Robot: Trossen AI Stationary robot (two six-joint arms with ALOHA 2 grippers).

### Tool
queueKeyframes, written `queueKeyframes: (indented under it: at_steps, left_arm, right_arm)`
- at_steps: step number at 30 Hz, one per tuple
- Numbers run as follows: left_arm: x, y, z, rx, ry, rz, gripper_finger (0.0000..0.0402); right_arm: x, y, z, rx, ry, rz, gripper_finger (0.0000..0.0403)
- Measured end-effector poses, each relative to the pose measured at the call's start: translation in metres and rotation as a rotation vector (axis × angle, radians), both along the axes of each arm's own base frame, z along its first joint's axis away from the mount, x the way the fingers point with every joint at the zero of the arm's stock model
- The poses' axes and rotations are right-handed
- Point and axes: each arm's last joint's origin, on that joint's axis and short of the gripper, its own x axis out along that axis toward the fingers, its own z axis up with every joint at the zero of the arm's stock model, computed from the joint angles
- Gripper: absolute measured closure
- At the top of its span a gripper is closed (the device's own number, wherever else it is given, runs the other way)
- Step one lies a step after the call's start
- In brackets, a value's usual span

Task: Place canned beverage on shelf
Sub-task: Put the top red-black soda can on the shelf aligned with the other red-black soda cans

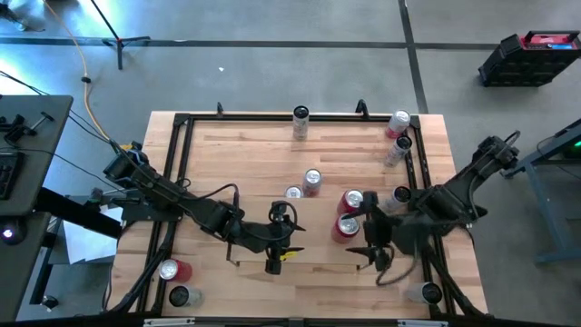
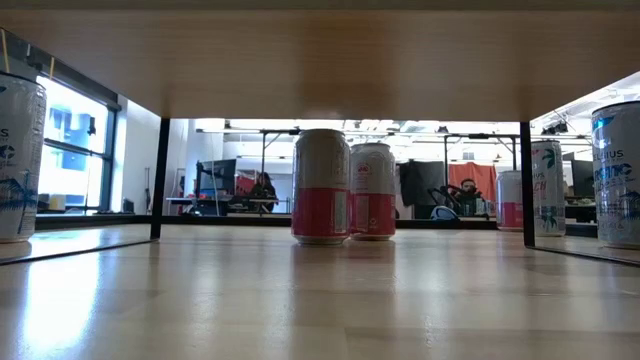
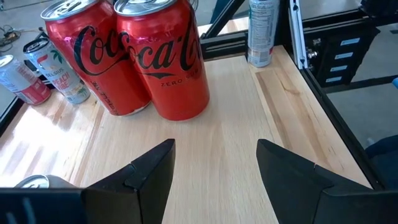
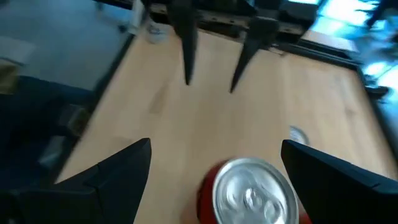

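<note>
The left end effector [image 1: 275, 247] hovers open and empty over the shelf [image 1: 245, 154]; the right end effector [image 1: 370, 243] gapes wide just beside two red cans [image 1: 349, 214], holding nothing.

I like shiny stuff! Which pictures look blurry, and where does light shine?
Right wrist view: smeared by blur, even the silver can top between the open right gripper fingers. Left wrist view: sharp, with glare on the Coca-Cola cans. Low view: a bright window reflecting off the tabletop.
</note>
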Motion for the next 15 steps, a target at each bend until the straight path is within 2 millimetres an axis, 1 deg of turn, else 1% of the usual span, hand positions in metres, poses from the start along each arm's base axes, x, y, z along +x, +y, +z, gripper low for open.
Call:
queueKeyframes:
  at_steps: [3,5,7,10,15]
  left_arm:
    - [-0.001,0.001,0.002,-0.002,-0.003,-0.001,0.0186]
    - [-0.002,0.001,0.006,-0.014,-0.019,0.002,0.0186]
    - [-0.005,0.002,0.01,-0.021,-0.027,0.002,0.0186]
    - [-0.007,0.003,0.016,-0.032,-0.047,0.002,0.0186]
    - [-0.007,0.004,0.022,-0.051,-0.087,0.002,0.0186]
  right_arm:
    - [0.001,-0.008,0.008,0.093,0.004,0.089,0.0059]
    - [-0.005,-0.013,0.011,0.157,0.047,0.131,0.0059]
    - [-0.013,-0.016,0.01,0.174,0.098,0.129,0.0059]
    - [-0.019,-0.011,0.007,0.142,0.123,0.122,0.0059]
    - [-0.021,-0.001,0.003,0.109,0.127,0.147,0.0059]
